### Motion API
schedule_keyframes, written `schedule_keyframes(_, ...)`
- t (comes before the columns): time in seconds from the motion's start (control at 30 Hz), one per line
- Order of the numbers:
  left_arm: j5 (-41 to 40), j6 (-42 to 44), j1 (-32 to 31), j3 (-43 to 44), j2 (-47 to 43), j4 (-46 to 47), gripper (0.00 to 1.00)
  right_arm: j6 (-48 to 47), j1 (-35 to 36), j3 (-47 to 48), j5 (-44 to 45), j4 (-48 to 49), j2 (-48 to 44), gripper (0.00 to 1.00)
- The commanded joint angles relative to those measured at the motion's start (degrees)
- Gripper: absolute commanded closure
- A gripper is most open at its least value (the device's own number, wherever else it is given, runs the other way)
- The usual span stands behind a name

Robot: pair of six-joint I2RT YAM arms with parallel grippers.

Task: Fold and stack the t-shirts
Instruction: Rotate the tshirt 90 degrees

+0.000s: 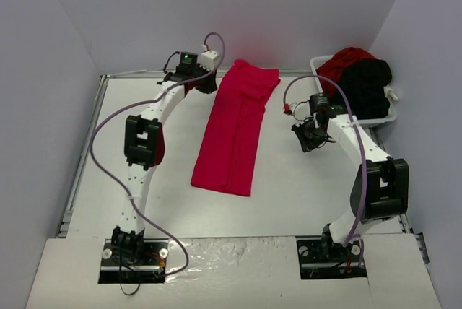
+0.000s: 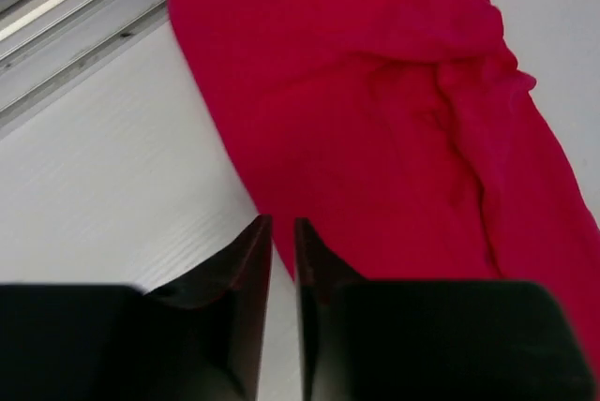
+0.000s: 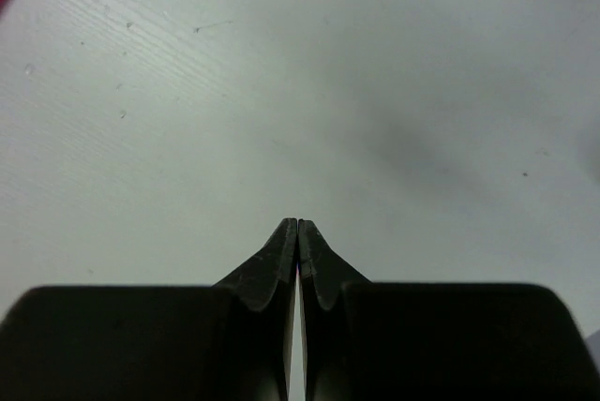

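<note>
I see one red shirt [image 1: 236, 130] lying flat on the surface [image 1: 289, 201]. It is folded lengthwise into a long strip that runs from upper centre of the top view down to mid-frame. Its upper end is rumpled. A second red shirt [image 1: 345, 63] and a black shirt [image 1: 367, 86] sit heaped in the basket [image 1: 390, 116] at upper right, with the black one nearer the arms.

The left tool [image 1: 206, 85] is at the strip's upper left edge. In its wrist view the tool [image 2: 283, 232] is clenched to a thin slit with nothing in it. Its tips meet the cloth's border, but I cannot tell if they touch.

The right tool [image 1: 309, 136] is between strip and basket. It is clenched [image 3: 297, 228], empty and over bare surface.
</note>
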Motion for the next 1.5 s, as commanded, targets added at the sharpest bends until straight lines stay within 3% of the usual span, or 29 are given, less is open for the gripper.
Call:
schedule_keyframes(0.0,3.23,-5.66,-2.54,15.58,6.52,-2.3,0.89,0.98,-4.36,-1.03,-5.53,-3.49,-0.81,1.0)
schedule_keyframes(0.1,1.03,-7.26,-3.86,23.79,13.13,-1.17,0.98,0.54,-5.69,-1.21,-6.93,-4.37,0.59,1.0)
schedule_keyframes(0.5,-1.6,-8.58,-4.92,29.89,23.42,8.68,0.98,-0.16,-7.1,2.13,-9.48,-7.18,7.89,1.0)
schedule_keyframes(0.83,-13.99,-5.51,-5.45,32.79,26.76,9.03,0.98,-0.6,-7.19,3.27,-10.63,-8.59,10.27,1.0)
schedule_keyframes(1.47,-20.41,8.45,-8.17,33.76,27.03,-1.6,0.98,-0.51,-7.19,5.03,-10.01,-9.73,11.06,1.0)
